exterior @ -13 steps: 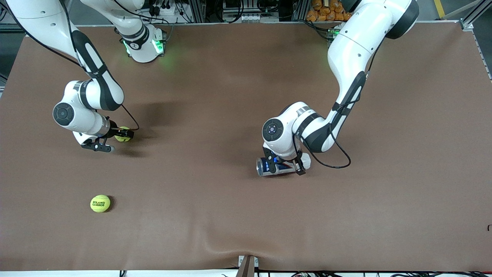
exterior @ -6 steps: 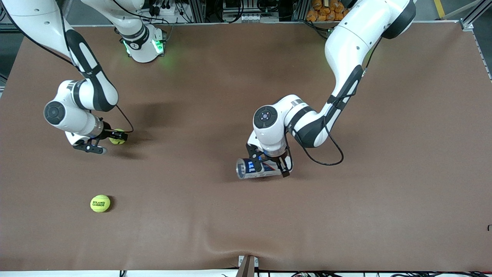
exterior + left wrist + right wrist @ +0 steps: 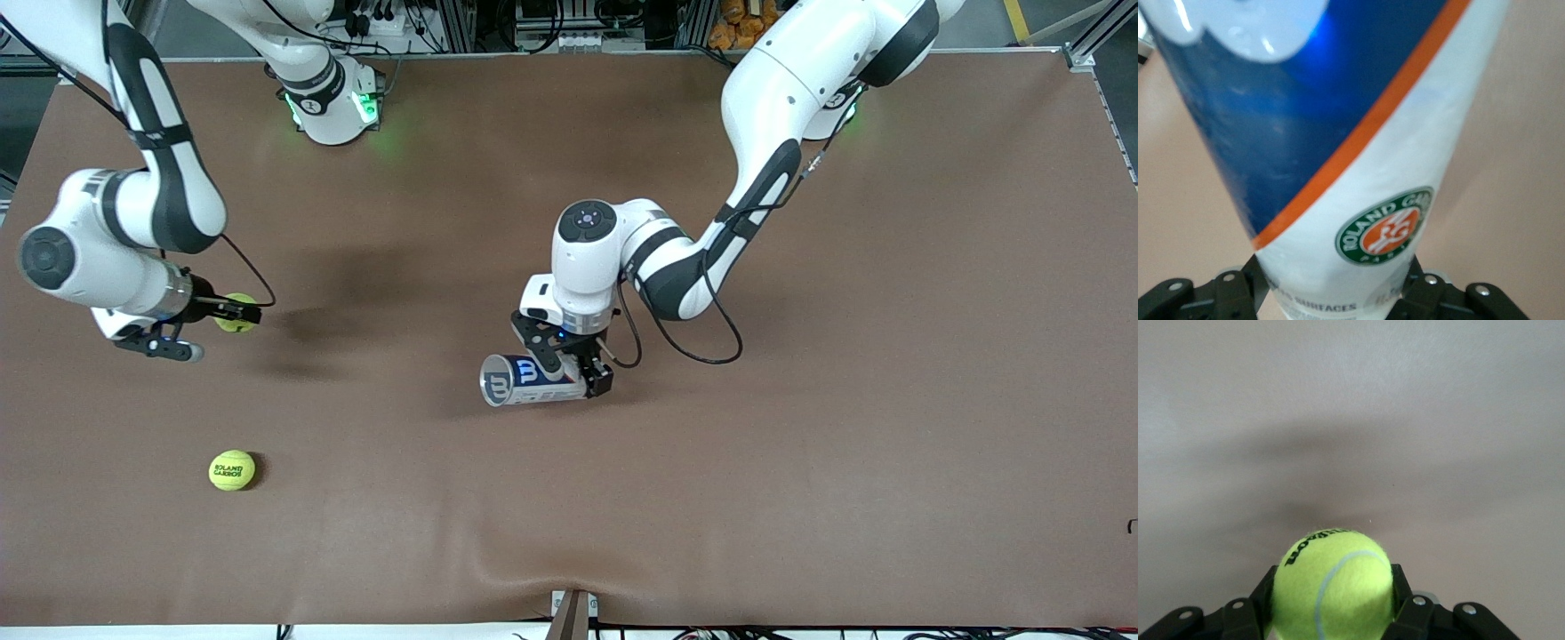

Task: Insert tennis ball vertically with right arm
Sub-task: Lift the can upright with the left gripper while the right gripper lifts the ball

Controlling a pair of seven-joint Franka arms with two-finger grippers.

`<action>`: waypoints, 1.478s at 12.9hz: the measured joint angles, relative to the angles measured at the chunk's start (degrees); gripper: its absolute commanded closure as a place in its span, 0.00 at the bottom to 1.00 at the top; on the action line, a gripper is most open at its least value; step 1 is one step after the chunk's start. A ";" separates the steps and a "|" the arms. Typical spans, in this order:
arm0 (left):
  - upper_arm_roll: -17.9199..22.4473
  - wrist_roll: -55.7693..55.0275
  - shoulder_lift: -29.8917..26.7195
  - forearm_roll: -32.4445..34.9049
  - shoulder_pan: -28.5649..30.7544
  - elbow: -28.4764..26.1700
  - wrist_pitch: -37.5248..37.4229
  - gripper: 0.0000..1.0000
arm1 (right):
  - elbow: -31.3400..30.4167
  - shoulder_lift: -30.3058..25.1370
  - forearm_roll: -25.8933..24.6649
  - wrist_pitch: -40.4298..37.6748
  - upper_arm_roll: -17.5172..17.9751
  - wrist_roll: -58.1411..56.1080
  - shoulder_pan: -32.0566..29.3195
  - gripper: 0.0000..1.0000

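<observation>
A yellow-green tennis ball is clamped between the fingers of my right gripper, above the brown table near the right arm's end. In the right wrist view the ball fills the right gripper, with bare table past it. My left gripper is shut on a blue, white and orange ball can. The can lies on its side over the middle of the table, and its round end with a W mark points toward the right arm's end. In the left wrist view the can fills the left gripper.
A second tennis ball lies on the table nearer the front camera than the right gripper. The arm bases and cables stand along the table's edge farthest from the front camera. A small bracket sits at the table's edge nearest that camera.
The right arm has carried its ball toward the right arm's end of the table. The left arm has swung the can toward the table's middle and turned it, so its W end now shows.
</observation>
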 measured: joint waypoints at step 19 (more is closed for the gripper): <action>0.70 -26.43 2.87 -0.04 0.97 -5.02 39.15 0.24 | 29.29 -0.01 8.20 -25.79 1.39 17.05 7.61 0.70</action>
